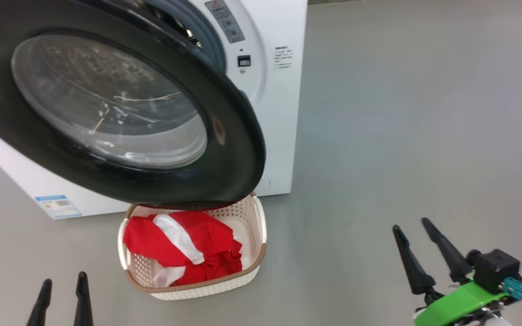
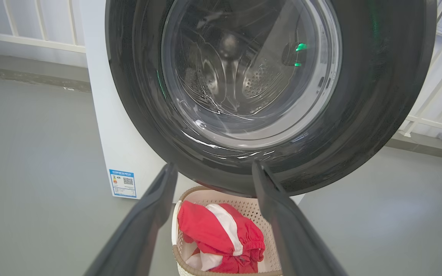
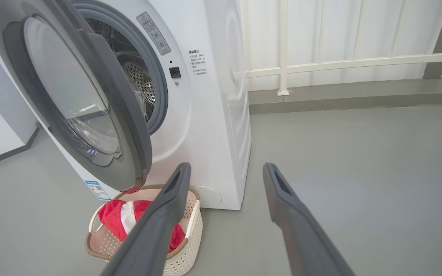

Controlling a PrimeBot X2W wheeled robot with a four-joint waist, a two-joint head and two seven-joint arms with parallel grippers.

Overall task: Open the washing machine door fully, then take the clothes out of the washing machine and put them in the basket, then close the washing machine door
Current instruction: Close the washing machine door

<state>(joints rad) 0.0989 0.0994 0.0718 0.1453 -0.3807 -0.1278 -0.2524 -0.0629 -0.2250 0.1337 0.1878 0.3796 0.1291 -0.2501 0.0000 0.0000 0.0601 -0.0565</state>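
Observation:
The washing machine door [image 1: 107, 104], black-rimmed with a glass bowl, stands partly open from the white washing machine [image 1: 279, 90], its lower edge over the basket's far end. Red clothes [image 1: 184, 246] with white stripes lie in the cream basket [image 1: 261, 226] on the floor before the machine. My left gripper [image 1: 64, 283] is open at the lower left, near the basket's left side, empty. At the lower right, well clear of the basket, my right gripper [image 1: 413, 224] is open and empty. The left wrist view faces the door [image 2: 244, 76] and the clothes [image 2: 221, 237]; the right wrist view shows the drum [image 3: 136, 84] and the basket [image 3: 194, 222].
Grey floor [image 1: 401, 136] spreads wide to the right of the machine. A white railing [image 3: 340, 61] and a curtain run along the back wall. A blue label [image 1: 57, 206] sits low on the machine's front.

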